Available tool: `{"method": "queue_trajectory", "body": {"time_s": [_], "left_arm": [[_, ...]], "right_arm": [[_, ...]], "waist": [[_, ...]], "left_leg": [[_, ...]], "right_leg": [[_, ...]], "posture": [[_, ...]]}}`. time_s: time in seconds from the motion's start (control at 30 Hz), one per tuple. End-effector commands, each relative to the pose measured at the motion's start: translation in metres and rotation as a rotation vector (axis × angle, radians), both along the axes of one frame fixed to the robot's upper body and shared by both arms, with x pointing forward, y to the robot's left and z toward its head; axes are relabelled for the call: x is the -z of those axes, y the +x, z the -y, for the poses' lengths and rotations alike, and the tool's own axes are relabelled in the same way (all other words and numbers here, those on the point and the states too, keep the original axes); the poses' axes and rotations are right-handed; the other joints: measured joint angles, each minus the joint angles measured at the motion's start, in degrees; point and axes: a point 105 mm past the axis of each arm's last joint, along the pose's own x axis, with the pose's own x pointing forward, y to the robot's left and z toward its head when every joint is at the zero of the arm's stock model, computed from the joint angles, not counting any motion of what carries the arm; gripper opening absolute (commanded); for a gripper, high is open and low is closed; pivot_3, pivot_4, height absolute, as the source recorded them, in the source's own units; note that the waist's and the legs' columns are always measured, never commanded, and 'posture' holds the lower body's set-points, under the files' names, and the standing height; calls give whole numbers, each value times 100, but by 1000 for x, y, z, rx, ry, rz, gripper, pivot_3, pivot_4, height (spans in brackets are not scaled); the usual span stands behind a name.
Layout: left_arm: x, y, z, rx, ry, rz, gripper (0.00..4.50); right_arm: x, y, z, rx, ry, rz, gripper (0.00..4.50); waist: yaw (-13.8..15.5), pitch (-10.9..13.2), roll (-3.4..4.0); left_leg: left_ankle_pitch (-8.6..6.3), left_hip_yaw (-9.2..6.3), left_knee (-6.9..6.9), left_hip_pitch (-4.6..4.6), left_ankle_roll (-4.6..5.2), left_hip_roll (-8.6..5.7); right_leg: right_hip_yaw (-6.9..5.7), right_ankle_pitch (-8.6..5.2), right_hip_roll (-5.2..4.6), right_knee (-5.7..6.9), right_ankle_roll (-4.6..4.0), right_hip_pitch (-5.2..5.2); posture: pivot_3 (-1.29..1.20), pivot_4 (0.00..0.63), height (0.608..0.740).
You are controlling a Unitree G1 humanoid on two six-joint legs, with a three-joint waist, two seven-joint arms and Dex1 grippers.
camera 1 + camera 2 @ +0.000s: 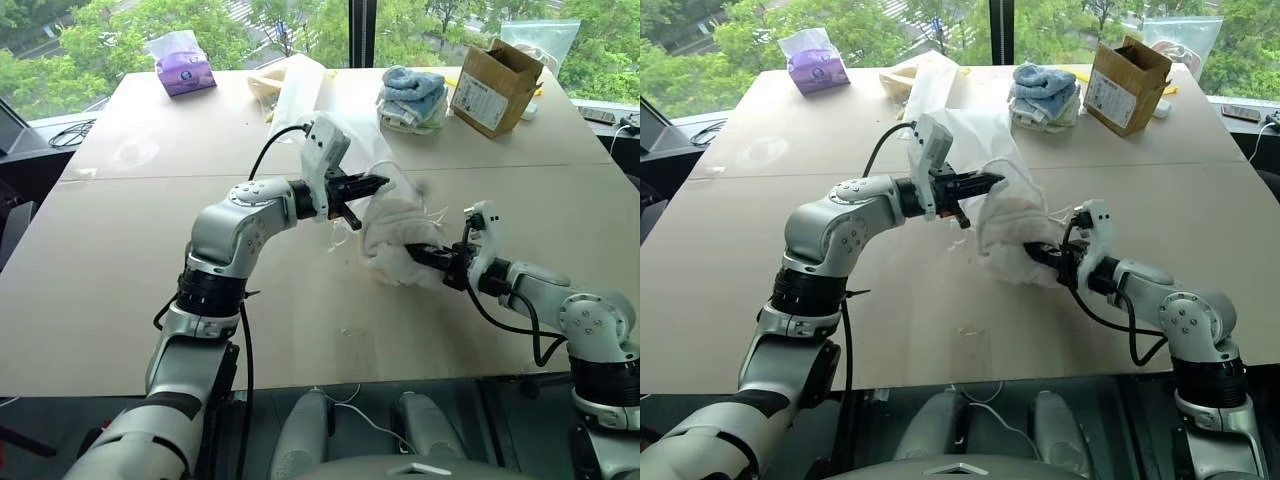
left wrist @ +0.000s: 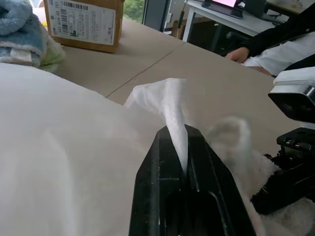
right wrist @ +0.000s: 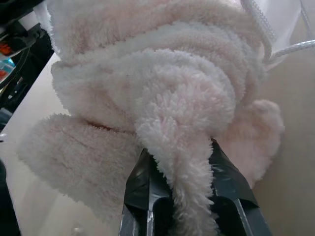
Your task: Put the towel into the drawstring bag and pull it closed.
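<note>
Near the middle of the desk, both arms meet over the task's things. The left gripper points level toward the robot's right, its two black fingers pressed together on a pinch of the drawstring bag's thin white fabric; the left wrist view shows a twisted tuft of that fabric rising out from between them. The drawstring bag is held up off the desk by this pinch, its translucent body billowing back and to the left of the gripper, while the part near the mouth hangs down toward the towel.

The right gripper points forward and to the robot's left, slightly downward, and is clamped on the towel: in the right wrist view a thick fold of fluffy pile sits squeezed between the two fingers, which stand only a little apart around it.

The towel is a bunched cream-white lump just below and right of the left gripper, resting on or just above the desk. Its long axis runs roughly from the left gripper down toward the right gripper, tilted rather than flat. Its upper end seems to reach into the bag's opening, though the sheer fabric makes it hard to tell how far inside it is. White cords trail beside the towel's far side.

Farther back on the desk stand a cardboard box, stacked blue and pale towels and a purple tissue pack.
</note>
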Motion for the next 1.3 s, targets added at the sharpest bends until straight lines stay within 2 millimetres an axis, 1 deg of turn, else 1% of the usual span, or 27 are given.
{"method": "queue_trajectory", "body": {"time_s": [0.03, 0.13, 0.23, 0.33, 0.43, 0.5, 0.53, 0.6, 0.63, 0.67, 0.73, 0.77, 0.8, 0.83, 0.9, 0.93, 0.97, 1.0, 1.03, 1.07, 1.1, 1.13, 1.17, 1.2, 1.23, 1.3], "left_arm": [[-14, -5, 2, 18, -10, 78, 0], [-12, -10, 4, 48, -8, 73, 0], [-4, -22, 10, 115, 21, 69, 0], [3, -29, 12, 153, 44, 60, 0], [5, -31, 11, 154, 47, 56, 0], [4, -31, 12, 154, 44, 56, 0], [4, -31, 12, 155, 42, 54, 0], [4, -32, 13, 158, 37, 50, 0], [4, -32, 13, 159, 36, 49, 0], [4, -32, 13, 158, 33, 48, 0], [3, -32, 14, 157, 30, 48, 0], [2, -32, 14, 154, 22, 47, 0], [0, -31, 14, 151, 10, 43, 0], [-1, -31, 14, 150, -1, 39, 0], [-4, -30, 15, 151, -18, 30, 0], [-5, -31, 15, 155, -26, 26, 0], [-6, -31, 16, 160, -33, 22, 0], [-7, -33, 17, 167, -43, 16, 0], [-7, -34, 18, 172, -49, 11, 0], [-8, -34, 18, 174, -52, 8, 0], [-8, -35, 18, 175, -54, 6, 0], [-8, -34, 18, 172, -55, 5, 0], [-9, -33, 17, 163, -56, 6, 0], [-10, -32, 16, 155, -59, 6, 0], [-10, -31, 15, 151, -60, 7, 0], [-12, -30, 14, 148, -65, 5, 0]], "right_arm": [[-16, -7, 1, -47, 1, 56, 26], [-31, -3, 5, -34, 54, 73, 26], [-42, 8, 9, 24, 133, 44, 26], [-57, 15, 10, 56, 268, 11, 26], [-68, 21, 10, 93, 375, -8, 26], [-67, 25, 12, 130, 403, -34, 26], [-66, 31, 14, 180, 459, -61, 26], [-63, 37, 13, 237, 561, -111, 26], [-64, 38, 12, 245, 588, -121, 26], [-67, 33, 6, 209, 612, -103, 26], [-60, 26, -4, 171, 525, -54, 26], [-53, 31, -1, 218, 482, -41, 26], [-47, 39, 4, 280, 482, -52, 26], [-47, 41, 5, 286, 493, -35, 26], [-52, 29, -8, 164, 507, 19, 26], [-51, 23, -15, 107, 482, 42, 26], [-49, 22, -18, 89, 465, 54, 26], [-47, 31, -15, 143, 462, 56, 26], [-47, 45, -6, 234, 500, 53, 26], [-50, 53, -2, 268, 553, 47, 26], [-55, 51, -5, 228, 594, 50, 26], [-61, 40, -15, 123, 595, 79, 26], [-63, 27, -25, 22, 563, 106, 26], [-62, 22, -31, -22, 528, 128, 26], [-61, 28, -28, 19, 516, 142, 26], [-59, 55, -9, 199, 544, 146, 26]], "waist": [[4, 0, 0], [8, 0, 0], [-7, 0, 0], [2, 0, 0], [1, 1, 1], [2, 1, 1], [2, 1, 1], [-2, 1, 1], [-12, 2, 4], [-11, 3, 6], [-7, 4, 6], [-6, 4, 6], [-6, 3, 6], [-5, 4, 6], [-4, 4, 7], [-4, 4, 7], [-5, 4, 7], [-20, 4, 7], [-20, 4, 8], [-29, 4, 7], [-36, 5, 9], [-28, 7, 12], [-16, 7, 12], [5, 8, 14], [5, 8, 14], [-8, 8, 14]], "left_leg": [[0, 0, 0, 0, 0, 0], [0, 0, 0, 0, 1, -1], [0, 3, 0, 0, 0, 1], [0, -1, 0, 0, 0, 2], [0, 2, 0, 0, 0, 3], [0, 3, 0, 0, 0, 2], [0, 3, 0, 0, 1, 2], [0, 2, 1, 0, 1, 2], [0, 1, 0, 0, 1, 3], [0, 6, 0, 0, 1, 3], [0, 7, 0, 0, 0, 3], [0, 7, 0, 0, 1, 2], [0, 7, -1, 0, 1, 1], [0, 5, 0, 1, 1, 1], [0, 6, 2, 1, 1, 1], [0, 6, 3, 2, 1, 1], [0, 6, 3, 2, 1, 1], [0, 5, 3, 2, 1, 1], [0, 8, 3, 4, 1, 1], [0, 8, 3, 5, 1, 2], [1, 9, 5, 7, 0, 2], [1, 11, 6, 8, 0, 2], [1, 10, 7, 9, 0, 2], [1, 9, 8, 9, 0, 2], [1, 7, 8, 9, 0, 1], [1, 6, 8, 9, 0, 1]], "right_leg": [[0, 0, 0, 0, 0, 0], [-1, 0, -1, -2, 0, 2], [2, 0, 0, 0, 0, 1], [-1, 0, 0, 1, 0, 1], [0, 0, -2, 1, 0, 1], [1, 0, -2, 1, 0, 1], [0, 0, -2, 1, 0, 2], [-1, 0, 0, 1, 0, 2], [-1, 0, 0, 5, 0, 1], [4, 0, 0, 9, 0, -2], [3, 0, 0, 9, 0, -2], [3, 0, 0, 9, 0, -2], [3, 0, 0, 8, 0, -2], [2, 0, 1, 8, 0, -2], [4, 0, 1, 11, 0, -2], [3, 0, 2, 13, 0, -2], [3, 0, 2, 13, 0, -2], [2, 0, 3, 13, 0, -2], [6, 0, 4, 14, 0, -2], [7, 0, 4, 16, 0, -2], [8, 0, 5, 17, 0, -2], [11, 0, 4, 22, 0, -3], [11, 0, 3, 27, 0, -3], [10, 0, 3, 30, 0, -4], [7, 0, 2, 30, 0, -4], [7, 0, 3, 28, 0, -3]], "posture": [[0, 150, 740], [0, 150, 740], [0, 150, 740], [0, 150, 740], [0, 150, 740], [0, 150, 740], [0, 150, 740], [0, 150, 740], [0, 150, 740], [0, 150, 740], [0, 150, 740], [0, 150, 740], [0, 150, 740], [0, 150, 740], [0, 150, 740], [0, 150, 740], [0, 150, 740], [0, 150, 740], [0, 150, 740], [0, 150, 740], [0, 150, 740], [0, 150, 740], [0, 150, 740], [0, 150, 740], [0, 150, 740], [0, 150, 740]]}}
